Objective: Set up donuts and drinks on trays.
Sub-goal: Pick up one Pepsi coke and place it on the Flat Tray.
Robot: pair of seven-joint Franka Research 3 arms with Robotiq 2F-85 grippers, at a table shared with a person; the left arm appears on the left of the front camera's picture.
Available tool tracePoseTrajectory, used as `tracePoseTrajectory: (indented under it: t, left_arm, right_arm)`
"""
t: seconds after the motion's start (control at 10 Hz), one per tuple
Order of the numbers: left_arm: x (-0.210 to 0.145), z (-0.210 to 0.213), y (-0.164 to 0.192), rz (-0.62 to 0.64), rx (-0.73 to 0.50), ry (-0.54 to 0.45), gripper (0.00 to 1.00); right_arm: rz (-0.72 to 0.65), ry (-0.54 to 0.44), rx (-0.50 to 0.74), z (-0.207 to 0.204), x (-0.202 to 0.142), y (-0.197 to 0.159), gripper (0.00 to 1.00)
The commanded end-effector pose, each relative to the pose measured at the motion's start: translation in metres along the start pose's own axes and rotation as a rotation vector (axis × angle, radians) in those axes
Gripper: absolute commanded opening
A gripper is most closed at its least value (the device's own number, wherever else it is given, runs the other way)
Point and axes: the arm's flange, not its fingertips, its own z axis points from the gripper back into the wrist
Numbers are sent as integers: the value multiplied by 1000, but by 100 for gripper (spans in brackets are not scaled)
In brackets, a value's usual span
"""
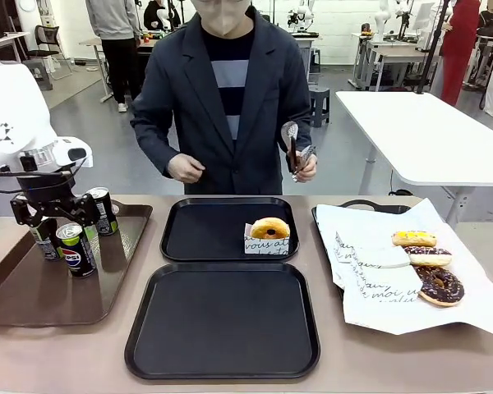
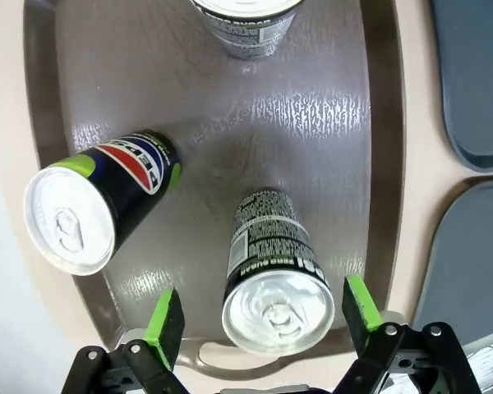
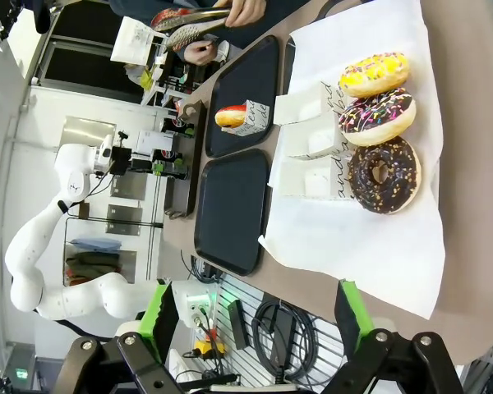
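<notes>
Straddling an upright can (image 2: 271, 246) at lower centre with left fingers (image 2: 163, 320) spread, ready for lifting. Parked with right fingers (image 3: 158, 316) open, empty

The left arm (image 1: 12, 115) comes in from the left with its wrist bent downward, the left gripper (image 1: 59, 223) pointing at the table with jaws spread wide (green pads (image 2: 164, 316) well apart), while the right gripper (image 3: 253, 318), held well back and rolled sideways, is likewise wide open.

Four donuts (image 1: 269, 227), three cans (image 1: 76, 249), two black trays (image 1: 222, 320)
</notes>
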Motion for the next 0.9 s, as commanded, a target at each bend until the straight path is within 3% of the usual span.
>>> tracePoseTrajectory:
  t: [0.0, 0.4, 0.5, 0.6, 0.7, 0.8]
  left_arm:
    - [8, -5, -7, 28, -11, -5, 100]
    - [10, -15, -8, 47, -22, 8, 100]
    - [8, -13, -9, 37, -55, 3, 65]
    - [7, -11, -10, 39, -54, 7, 45]
    - [6, -9, -10, 41, -62, 13, 10]
    - [5, -8, -10, 43, -66, 24, 0]
  right_arm:
    - [15, -9, 17, 1, 2, -1, 100]
    - [15, -9, 17, 1, 2, -1, 100]
    - [15, -9, 17, 1, 2, -1, 100]
    - [15, -9, 17, 1, 2, -1, 100]
    - [15, -9, 17, 1, 2, -1, 100]
    - [15, -9, 17, 1, 2, -1, 100]
